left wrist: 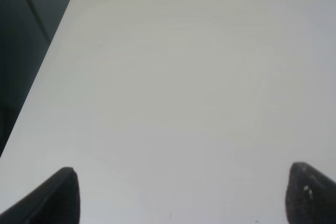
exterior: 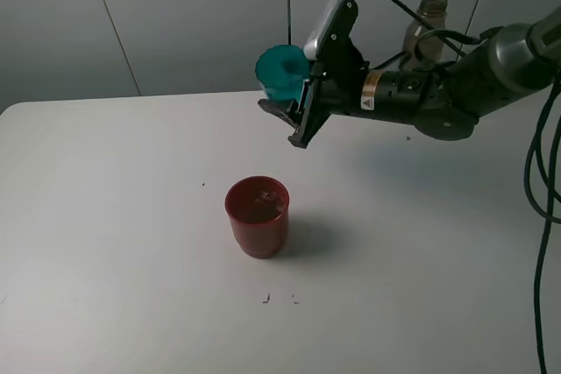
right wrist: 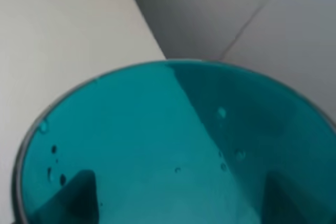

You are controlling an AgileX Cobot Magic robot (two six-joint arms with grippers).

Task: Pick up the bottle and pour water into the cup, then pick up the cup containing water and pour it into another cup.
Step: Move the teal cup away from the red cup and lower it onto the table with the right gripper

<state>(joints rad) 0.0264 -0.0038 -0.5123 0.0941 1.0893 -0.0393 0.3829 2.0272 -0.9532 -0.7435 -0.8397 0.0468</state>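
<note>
Cup (exterior: 282,73) above, behind another cup (exterior: 257,216); bottle (exterior: 424,31) far right.

Translucent glossy teal plastic cup (right wrist: 173,145); matt white table (exterior: 105,243)

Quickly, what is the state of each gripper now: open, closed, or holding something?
Left gripper: open, holding nothing.
Right gripper: closed on the blue cup, tipped above the table.

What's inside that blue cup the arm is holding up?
The right wrist view looks into the teal cup: only scattered droplets cling to its wall, no pooled water. Its bottom is out of frame, so that stays unknown. The right gripper holds it tipped on its side above the table.
</note>
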